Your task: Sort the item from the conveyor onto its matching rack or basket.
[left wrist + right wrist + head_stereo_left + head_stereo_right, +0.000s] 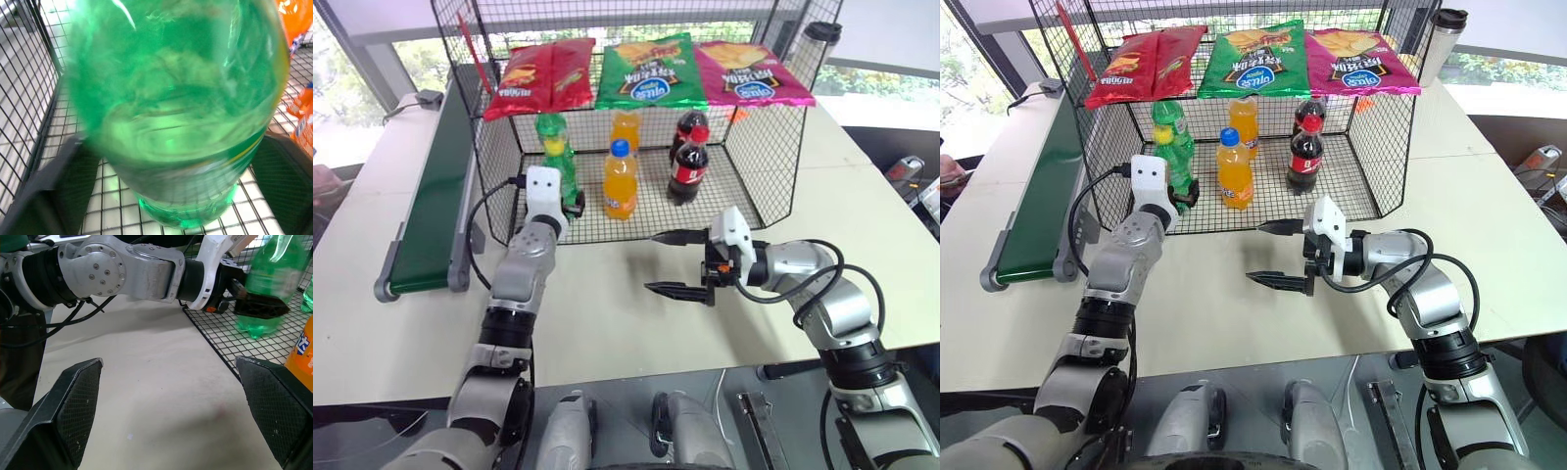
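Observation:
The item, a clear-green bottle [564, 168] with a yellow cap, stands upright on the mesh floor at the front left of the black wire cage [759, 147]. My left gripper [576, 202] reaches level into the cage, one black finger on each side of the bottle's lower body [186, 147]. The jaws look open around it. Over the table in front of the cage, my right gripper [680, 262] hangs open, pointing left, with nothing between its fingers [73, 401]. The dark-green conveyor [435, 186] along the left of the table has no item on it.
In the cage stand another green bottle [546, 127] behind the item, two orange bottles [620, 181] in the middle and two cola bottles [690, 162] on the right. Chip bags [651, 69] lie on the cage's top shelf. A tumbler [820, 44] stands at the back right.

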{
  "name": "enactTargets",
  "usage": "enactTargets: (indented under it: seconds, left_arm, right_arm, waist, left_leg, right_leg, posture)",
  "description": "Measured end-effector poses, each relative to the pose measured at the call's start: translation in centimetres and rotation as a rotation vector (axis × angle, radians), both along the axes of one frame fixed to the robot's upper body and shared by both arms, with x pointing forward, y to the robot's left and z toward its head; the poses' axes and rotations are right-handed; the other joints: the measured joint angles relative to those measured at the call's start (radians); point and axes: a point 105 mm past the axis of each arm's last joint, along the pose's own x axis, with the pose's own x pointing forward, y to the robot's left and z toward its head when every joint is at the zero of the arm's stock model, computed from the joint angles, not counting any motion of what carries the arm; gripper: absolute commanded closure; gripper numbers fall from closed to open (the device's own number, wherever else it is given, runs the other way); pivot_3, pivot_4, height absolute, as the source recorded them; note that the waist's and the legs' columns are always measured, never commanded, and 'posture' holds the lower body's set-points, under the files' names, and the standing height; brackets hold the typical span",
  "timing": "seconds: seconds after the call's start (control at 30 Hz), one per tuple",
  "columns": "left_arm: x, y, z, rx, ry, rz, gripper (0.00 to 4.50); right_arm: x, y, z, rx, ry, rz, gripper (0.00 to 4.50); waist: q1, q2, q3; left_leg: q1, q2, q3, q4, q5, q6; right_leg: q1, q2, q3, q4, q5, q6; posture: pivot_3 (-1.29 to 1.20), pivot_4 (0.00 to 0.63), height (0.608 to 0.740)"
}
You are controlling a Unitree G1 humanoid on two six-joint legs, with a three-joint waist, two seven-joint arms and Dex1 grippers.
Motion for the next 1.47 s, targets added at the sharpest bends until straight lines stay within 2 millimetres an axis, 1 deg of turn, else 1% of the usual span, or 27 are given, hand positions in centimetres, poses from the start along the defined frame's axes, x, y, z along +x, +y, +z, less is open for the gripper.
enactTargets:
  seconds: [0.17, 0.33, 0.5, 0.53, 0.67, 0.8, 0.97, 1.1, 1.17, 1.23, 1.47]
  left_arm:
    - [-0.2, 0.0, 0.0, -0.004, -0.004, -0.003, 0.04]
    - [-1.9, 0.6, 0.2, 0.011, -0.003, -0.011, 0.04]
    - [-4.8, 1.4, 1.1, 0.054, -0.016, -0.039, 0.04]
    - [-5.7, 1.5, 1.1, 0.061, -0.011, -0.046, 0.04]
    - [-7.7, 2.1, 0.6, 0.087, 0.024, -0.049, 0.04]
    - [-9.5, 2.9, 0.6, 0.101, 0.037, -0.032, 0.04]
    - [-12.0, 3.1, -0.2, 0.097, 0.082, -0.045, 0.04]
    - [-14.5, 3.4, -1.5, 0.081, 0.141, -0.055, 0.04]
    - [-15.3, 3.4, -2.1, 0.075, 0.164, -0.066, 0.04]
    - [-15.7, 3.5, -2.5, 0.069, 0.183, -0.075, 0.04]
    - [-16.2, 3.5, -2.6, 0.06, 0.178, -0.082, 0.04]
  right_arm:
    - [0.0, 0.0, 0.0, 0.0, 0.002, -0.002, 0.0]
    - [0.0, 0.0, 0.0, -0.001, 0.005, -0.004, 0.0]
    - [0.0, 0.2, 0.0, 0.001, 0.004, -0.002, 0.0]
    - [0.0, 0.2, 0.0, 0.002, 0.004, 0.0, 0.0]
    - [-0.1, 0.3, -0.1, 0.002, 0.007, 0.004, 0.0]
    - [-0.1, 0.4, -0.1, 0.005, 0.005, 0.008, 0.0]
    - [-0.2, 0.5, -0.2, 0.006, 0.002, 0.013, 0.0]
    - [-0.3, 0.4, -0.5, 0.004, 0.0, 0.013, 0.0]
    - [-0.2, 0.3, -0.7, 0.003, 0.004, 0.009, 0.0]
    - [-0.2, 0.2, -0.7, 0.001, 0.004, 0.006, 0.0]
    - [0.3, -0.3, -1.4, -0.006, 0.014, -0.008, 0.0]
  waist:
    - [-0.001, 0.0, 0.0]
    - [-0.002, 0.0, 0.0]
    - [-0.003, 0.0, 0.0]
    - [-0.003, 0.0, 0.0]
    - [-0.001, 0.0, 0.0]
    - [-0.002, 0.0, 0.0]
    - [-0.002, 0.0, 0.0]
    - [-0.002, 0.0, 0.0]
    - [0.0, 0.0, 0.0]
    - [0.0, 0.0, 0.0]
    - [-0.001, 0.0, 0.0]
  left_leg:
    - [0.0, 0.0, 0.0, 0.0, 0.0, 0.0]
    - [0.0, 0.0, 0.0, 0.0, 0.0, 0.0]
    - [0.001, 0.0, 0.0, 0.0, 0.0, 0.0]
    - [0.001, 0.0, 0.0, 0.0, 0.0, 0.0]
    - [0.001, 0.0, -0.001, 0.0, 0.0, 0.0]
    - [0.001, 0.0, -0.001, 0.0, 0.0, 0.0]
    - [0.001, 0.0, -0.001, 0.0, 0.0, 0.0]
    - [0.001, 0.0, -0.001, 0.0, 0.0, 0.0]
    - [0.001, 0.0, -0.001, 0.0, 0.0, 0.0]
    - [0.001, 0.0, -0.001, 0.0, 0.0, 0.0]
    - [0.001, 0.0, -0.001, 0.0, 0.0, 0.0]
  right_leg:
    - [0.0, 0.0, 0.0, 0.0, 0.0, 0.0]
    - [0.0, 0.0, 0.0, 0.0, 0.0, 0.0]
    - [0.0, 0.0, 0.0, 0.001, 0.0, 0.0]
    - [0.0, 0.0, 0.0, 0.001, 0.0, 0.0]
    - [0.0, 0.0, 0.0, 0.001, 0.0, 0.0]
    - [0.0, 0.0, 0.0, 0.001, 0.0, 0.0]
    - [0.0, 0.0, 0.001, 0.0, 0.0, 0.0]
    - [0.0, 0.0, 0.001, 0.0, 0.0, -0.001]
    - [0.0, 0.0, 0.001, 0.001, -0.002, -0.003]
    - [0.0, 0.0, 0.001, 0.0, -0.002, -0.004]
    - [0.0, 0.0, 0.001, 0.0, -0.002, -0.004]
  posture:
    - [0.0, 0.15, 0.74]
    - [0.0, 0.15, 0.74]
    - [0.0, 0.15, 0.74]
    - [0.0, 0.15, 0.74]
    - [0.0, 0.15, 0.74]
    - [0.0, 0.15, 0.74]
    - [0.0, 0.15, 0.74]
    - [0.0, 0.15, 0.74]
    - [0.0, 0.15, 0.74]
    - [0.0, 0.15, 0.74]
    - [0.0, 0.15, 0.74]
